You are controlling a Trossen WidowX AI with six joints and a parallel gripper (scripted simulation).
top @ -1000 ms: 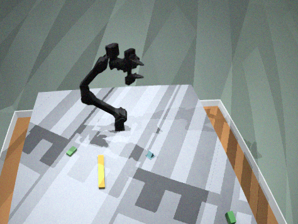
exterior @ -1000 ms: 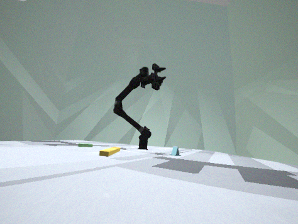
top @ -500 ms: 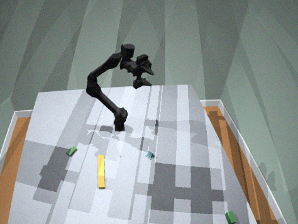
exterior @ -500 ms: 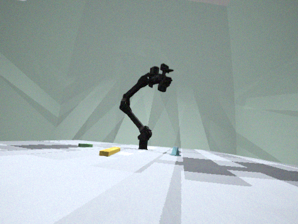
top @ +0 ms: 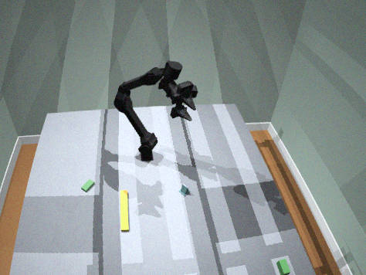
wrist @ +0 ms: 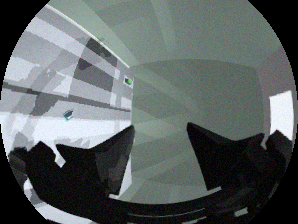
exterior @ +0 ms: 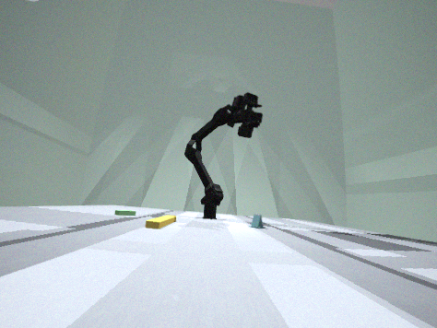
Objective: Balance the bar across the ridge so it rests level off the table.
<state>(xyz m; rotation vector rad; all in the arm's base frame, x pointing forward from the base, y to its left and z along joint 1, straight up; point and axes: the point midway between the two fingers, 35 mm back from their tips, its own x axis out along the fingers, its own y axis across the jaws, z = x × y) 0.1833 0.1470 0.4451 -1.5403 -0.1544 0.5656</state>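
Observation:
The yellow bar (top: 124,210) (exterior: 160,222) lies flat on the table (top: 58,154), left of the ridge. The small teal ridge (top: 184,189) (exterior: 257,221) (wrist: 68,115) stands on the table with nothing on it. My gripper (top: 193,114) (wrist: 161,127) is open and empty, high above the table and well away from both the bar and the ridge. Its two fingers stand wide apart in the wrist view. The bar does not show in the wrist view.
One green block (top: 88,185) (exterior: 125,213) lies to the left of the bar. Another green block (top: 283,266) (wrist: 128,81) is at the near right of the table in the top view. Shadows and bright patches cross the table top.

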